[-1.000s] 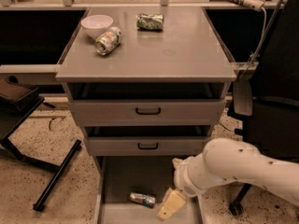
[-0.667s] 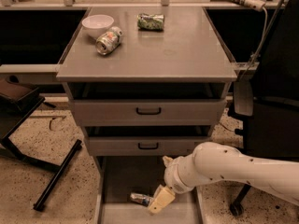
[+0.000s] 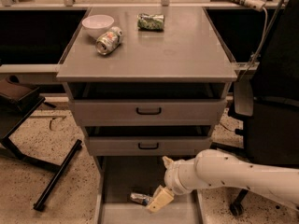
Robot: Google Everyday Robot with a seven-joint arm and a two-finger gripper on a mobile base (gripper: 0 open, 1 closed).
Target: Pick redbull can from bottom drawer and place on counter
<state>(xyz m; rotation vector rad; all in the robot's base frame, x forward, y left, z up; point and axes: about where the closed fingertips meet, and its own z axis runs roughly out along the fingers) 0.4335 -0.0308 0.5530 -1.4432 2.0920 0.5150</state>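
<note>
The redbull can [image 3: 140, 199] lies on its side on the floor of the open bottom drawer [image 3: 122, 181], a slim silver can. My gripper [image 3: 158, 201] reaches down into the drawer from the right on a white arm. Its tan fingers [image 3: 161, 198] are right beside the can's right end, seemingly touching it. The counter [image 3: 159, 50] is the broad grey top of the cabinet, above the two shut drawers with black handles.
On the counter stand a white bowl [image 3: 97, 24], a fatter white can on its side [image 3: 108, 40] and a green foil packet [image 3: 151, 21]. A black office chair [image 3: 268, 115] stands at the right. A dark stand with a black leg [image 3: 56, 174] is on the floor at left.
My arm and gripper have moved left inside the bottom drawer, from right of the can to right against its end. The can has stayed in place.
</note>
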